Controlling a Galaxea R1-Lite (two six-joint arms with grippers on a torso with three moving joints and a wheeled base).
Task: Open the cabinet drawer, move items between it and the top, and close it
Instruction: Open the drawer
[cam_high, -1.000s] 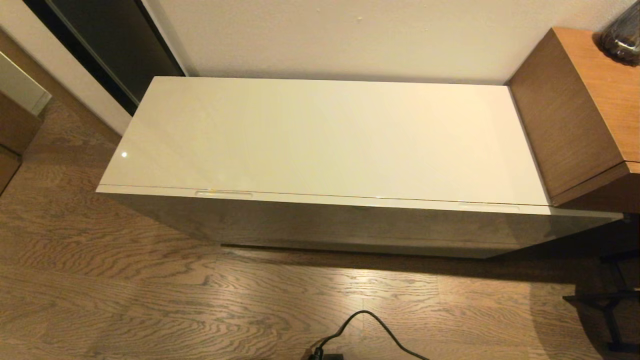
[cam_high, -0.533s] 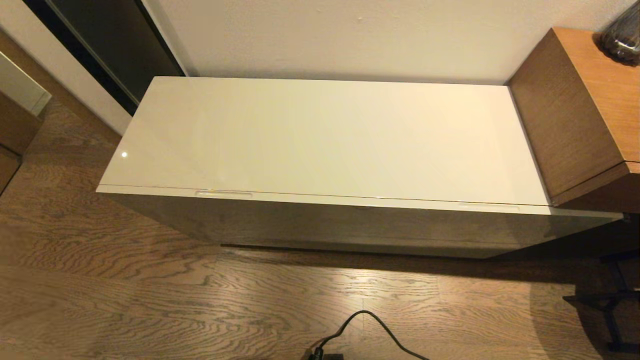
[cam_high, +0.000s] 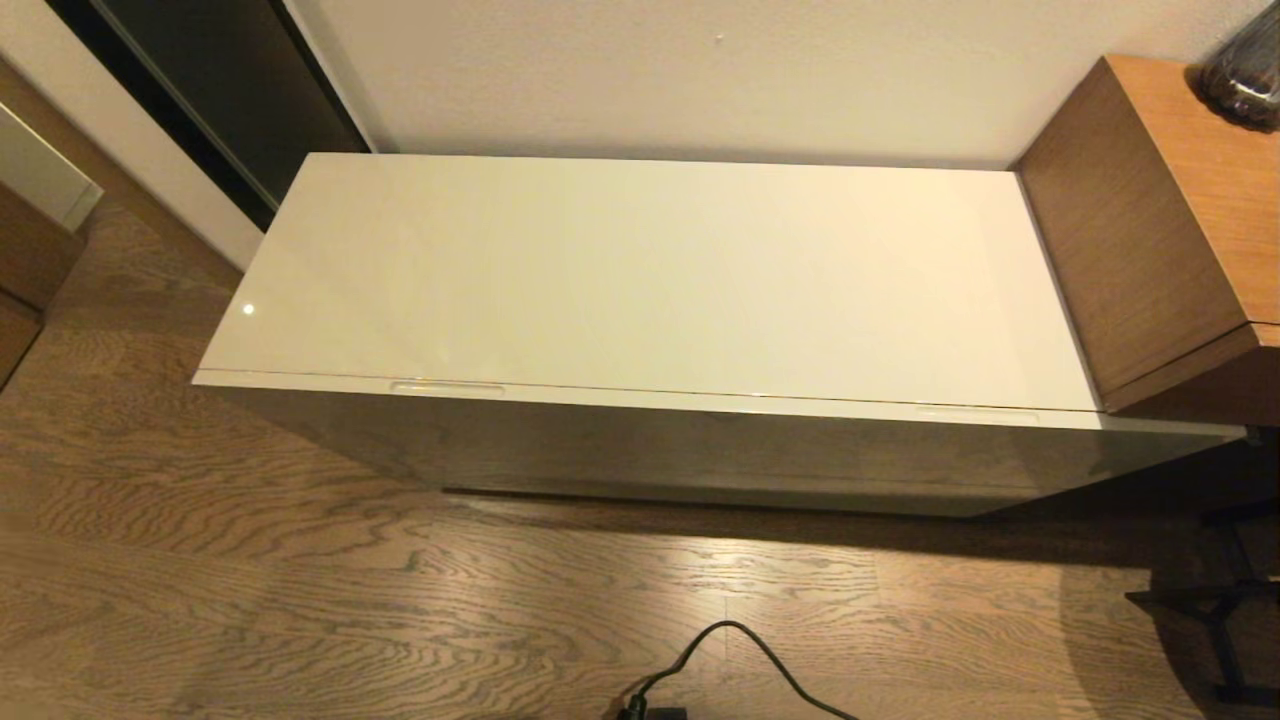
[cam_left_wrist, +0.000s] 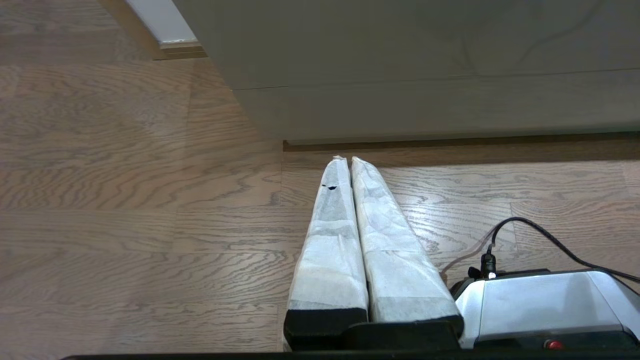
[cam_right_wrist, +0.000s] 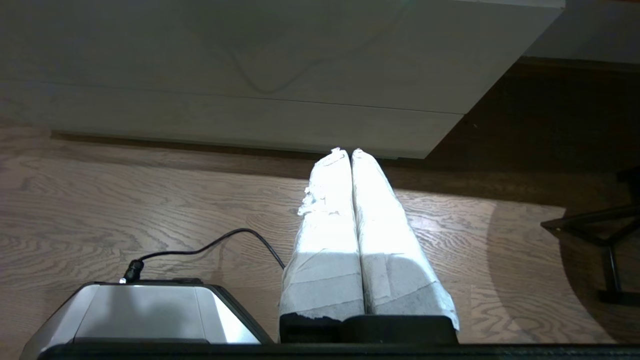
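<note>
The low cream cabinet stands against the wall in the head view. Its glossy top (cam_high: 650, 280) is bare. The cabinet drawer (cam_high: 700, 450) is closed, with two slim handle slots (cam_high: 447, 386) (cam_high: 977, 410) along its upper edge. The items are out of view. Neither arm shows in the head view. My left gripper (cam_left_wrist: 346, 160) hangs low over the wood floor, facing the drawer front (cam_left_wrist: 425, 50), its white-wrapped fingers pressed together and empty. My right gripper (cam_right_wrist: 348, 151) hangs the same way before the drawer front (cam_right_wrist: 250, 50), shut and empty.
A taller brown wooden cabinet (cam_high: 1160, 220) adjoins the low cabinet on the right, with a dark glass vessel (cam_high: 1245, 65) on it. A black cable (cam_high: 740, 650) lies on the floor by my base (cam_left_wrist: 540, 305). Black stand legs (cam_high: 1215, 600) are at the far right.
</note>
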